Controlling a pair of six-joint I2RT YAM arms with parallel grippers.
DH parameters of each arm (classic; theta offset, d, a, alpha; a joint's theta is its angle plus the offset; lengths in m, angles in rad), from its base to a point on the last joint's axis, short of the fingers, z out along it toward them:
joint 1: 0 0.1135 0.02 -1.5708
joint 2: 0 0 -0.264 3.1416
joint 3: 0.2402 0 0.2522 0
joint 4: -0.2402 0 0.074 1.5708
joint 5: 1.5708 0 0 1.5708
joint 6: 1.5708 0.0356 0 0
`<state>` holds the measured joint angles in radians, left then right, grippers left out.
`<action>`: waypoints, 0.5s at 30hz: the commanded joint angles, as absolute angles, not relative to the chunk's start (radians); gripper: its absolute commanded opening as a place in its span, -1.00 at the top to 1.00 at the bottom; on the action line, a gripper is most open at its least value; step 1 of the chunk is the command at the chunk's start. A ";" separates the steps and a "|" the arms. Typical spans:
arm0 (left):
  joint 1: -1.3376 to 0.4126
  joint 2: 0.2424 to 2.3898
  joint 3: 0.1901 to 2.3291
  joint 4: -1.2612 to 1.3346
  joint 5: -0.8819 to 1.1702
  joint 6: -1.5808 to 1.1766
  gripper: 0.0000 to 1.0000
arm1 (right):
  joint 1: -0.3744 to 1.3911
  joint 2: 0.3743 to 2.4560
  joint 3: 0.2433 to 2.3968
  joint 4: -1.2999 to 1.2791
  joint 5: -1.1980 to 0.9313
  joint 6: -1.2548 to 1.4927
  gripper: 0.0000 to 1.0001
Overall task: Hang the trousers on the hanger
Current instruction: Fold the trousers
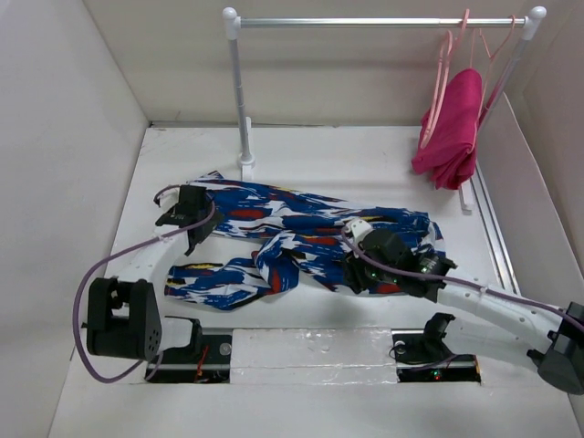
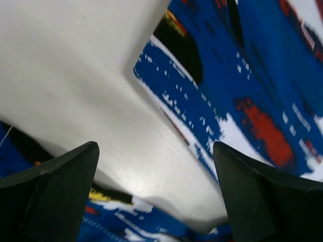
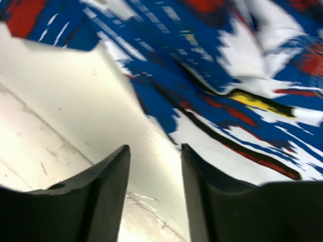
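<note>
The trousers [image 1: 301, 233], in a blue, white and red print, lie crumpled across the middle of the table. They also show in the left wrist view [image 2: 252, 85] and the right wrist view [image 3: 227, 65]. The light-pink hanger [image 1: 443, 82] hangs on the rail at the back right, far from both arms. My left gripper [image 1: 187, 217] is low over the trousers' left end, open and empty [image 2: 156, 191], with bare table between its fingers. My right gripper [image 1: 351, 266] is low at the trousers' near edge, open and empty [image 3: 154, 148], with the cloth edge just beside its right finger.
A silver rail [image 1: 374, 22] on white posts [image 1: 243, 100] spans the back. A magenta-pink garment [image 1: 452, 128] hangs at its right end on another hanger. White walls enclose the table on the left, right and back. A taped strip [image 1: 310, 356] lies between the arm bases.
</note>
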<state>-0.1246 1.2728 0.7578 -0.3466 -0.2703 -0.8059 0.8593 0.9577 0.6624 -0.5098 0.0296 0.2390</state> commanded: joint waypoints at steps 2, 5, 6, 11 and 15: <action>-0.121 1.319 0.740 -0.207 -0.364 -1.017 -0.68 | 0.916 0.991 0.701 -0.428 0.115 0.291 -0.10; -0.121 1.382 0.724 -0.137 -0.332 -1.055 -0.56 | 0.916 1.009 0.696 -0.413 0.158 0.287 -0.12; -0.121 1.426 0.726 -0.126 -0.324 -1.077 -0.53 | 0.916 1.026 0.695 -0.402 0.167 0.281 -0.15; -0.121 1.535 0.735 -0.091 -0.297 -1.126 -0.02 | 0.896 1.066 0.718 -0.420 0.163 0.246 -0.32; -0.081 1.510 0.794 -0.141 -0.320 -1.114 1.00 | 0.853 1.083 0.689 -0.387 0.143 0.233 -0.32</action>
